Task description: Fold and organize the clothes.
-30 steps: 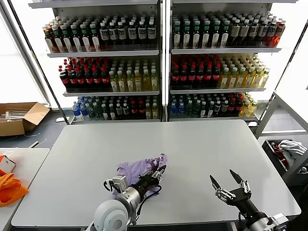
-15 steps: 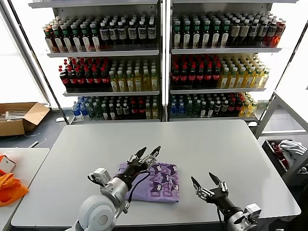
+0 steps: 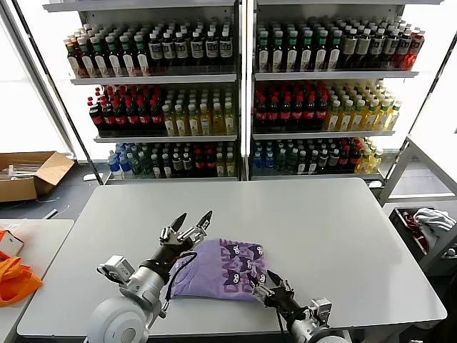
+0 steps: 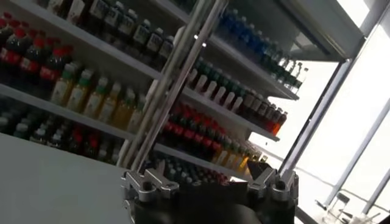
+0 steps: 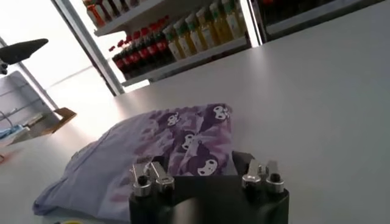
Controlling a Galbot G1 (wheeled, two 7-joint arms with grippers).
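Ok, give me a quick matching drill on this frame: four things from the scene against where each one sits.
Things:
1. lavender T-shirt
2. left gripper
3. right gripper
4. orange cloth

Places:
A. on the side table at the robot's far left
B. at the shirt's near right corner
C. raised, open, over the shirt's left edge
D. folded, on the white table, print facing up

Pairs: 1-D, 2-C, 3-B, 4-A
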